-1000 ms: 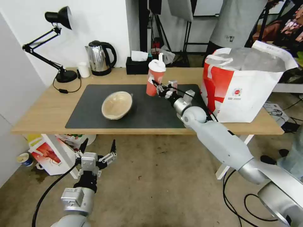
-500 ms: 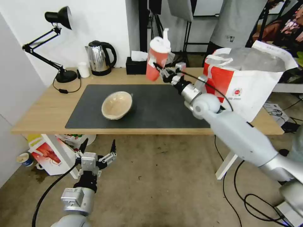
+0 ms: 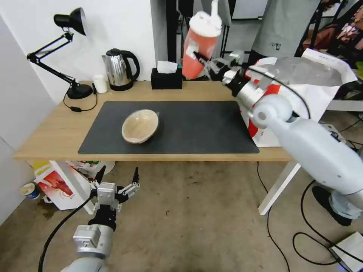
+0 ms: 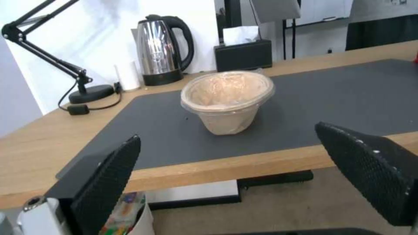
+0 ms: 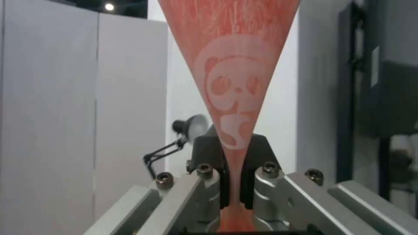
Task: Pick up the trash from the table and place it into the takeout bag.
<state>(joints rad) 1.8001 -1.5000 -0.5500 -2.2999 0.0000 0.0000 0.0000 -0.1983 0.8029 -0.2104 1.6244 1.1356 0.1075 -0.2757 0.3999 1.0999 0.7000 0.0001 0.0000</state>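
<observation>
My right gripper [image 3: 204, 65] is shut on the tall red cup [image 3: 199, 47] with a white lid, holding it tilted high above the table's back edge, left of the takeout bag [image 3: 302, 87]. In the right wrist view the red cup [image 5: 233, 81] with its panda print is pinched between the dark fingers [image 5: 257, 153]. The tan paper bowl [image 3: 140, 125] lies tilted on the dark grey mat [image 3: 196, 128] of the table [image 3: 49, 128]; the left wrist view shows the bowl [image 4: 226, 98] beyond the open left gripper [image 4: 244, 163]. That left gripper [image 3: 117, 177] hangs below the table's front edge.
A black desk lamp [image 3: 68, 53], a steel kettle [image 3: 119, 70], a small white cup [image 3: 100, 83] and a black tissue box [image 3: 166, 77] line the table's back. A smaller crayfish-printed bag [image 3: 56, 185] stands on the floor under the left end. A person stands behind the takeout bag.
The right gripper has lifted the red cup off the mat, carrying it up and rightward toward the takeout bag. The left arm has stayed still.
</observation>
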